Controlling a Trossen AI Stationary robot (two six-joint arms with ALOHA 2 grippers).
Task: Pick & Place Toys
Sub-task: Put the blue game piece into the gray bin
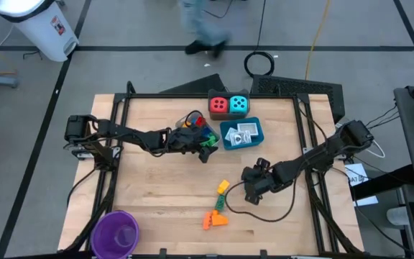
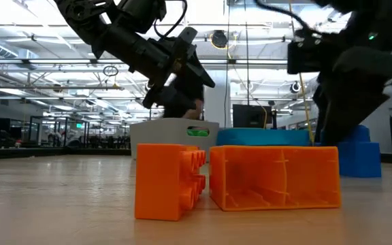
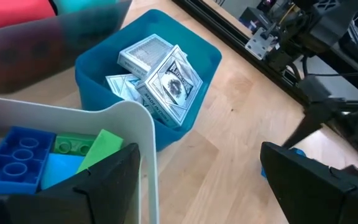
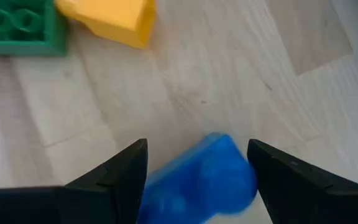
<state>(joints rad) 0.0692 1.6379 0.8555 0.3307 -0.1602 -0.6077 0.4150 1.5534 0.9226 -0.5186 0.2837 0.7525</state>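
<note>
The sorting looks partly done, judging by how things lie. In the high view, just above the middle of the frame, a small white-walled plastic tray already holds a heap of coloured plastic bricks, and beside it to the right a blue rectangular plastic tray holds the small white printed packets. Above these two trays stand the red dotted die and the cyan dotted die, side by side.

Still loose on the wooden worktop, lower centre of the high view, are a yellow brick, a green brick and two orange bricks. A purple plastic cup sits at lower left.

The left gripper hangs over the white tray's edge, jaws spread and holding nothing. The right gripper is low, right of the yellow brick; in its wrist view a rounded blue brick lies between its parted jaws, but I cannot tell whether they grip it.

The low view is partly blocked by the orange bricks. The tray heap cannot be counted, and the blue brick is hidden from above.
</note>
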